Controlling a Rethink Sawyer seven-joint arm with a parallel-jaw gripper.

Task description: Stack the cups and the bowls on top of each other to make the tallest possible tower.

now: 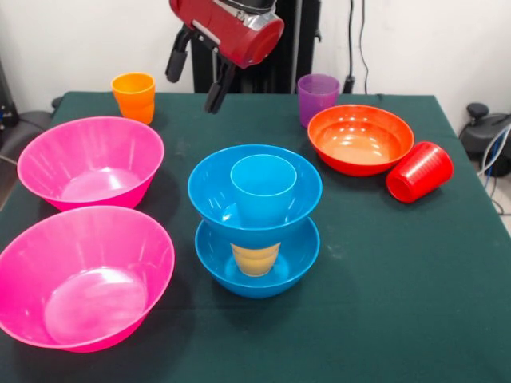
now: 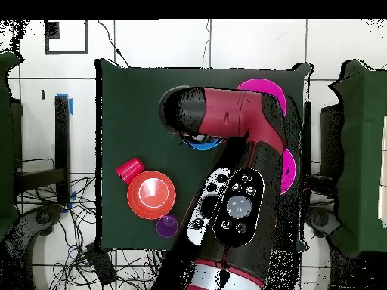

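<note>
The gripper point(image 1: 196, 72) hangs at the table's far edge, at about twelve o'clock in the front view, above the cloth and touching nothing. Its two dark fingers point(image 1: 177, 57) stand apart and hold nothing. Above them is the red arm point(image 1: 227, 24). In the overhead view the arm point(image 2: 234, 113) covers the middle of the table and hides the gripper.

At nine o'clock from the gripper stands the orange cup point(image 1: 134, 96), upright near the far edge. At three o'clock stands the purple cup point(image 1: 317, 97), also upright; overhead it shows at point(image 2: 167, 225).

At six o'clock from the gripper, mid-table, is the tower point(image 1: 255, 219): a blue bowl at the bottom, a yellow cup point(image 1: 255, 258) inside it, a second blue bowl resting on that cup, and a light blue cup point(image 1: 263, 187) in the upper bowl. Overhead only a blue sliver point(image 2: 202, 143) shows under the arm.

At two o'clock from the tower sits the orange-red bowl point(image 1: 361, 140), just beside the purple cup. The red cup point(image 1: 419, 171) lies on its side by that bowl's rim at four o'clock, close or touching.

At nine o'clock from the tower sits one pink bowl point(image 1: 90, 162); the other pink bowl point(image 1: 84, 275) is at eight o'clock. Both are upright and empty on the green table point(image 1: 399, 303).
</note>
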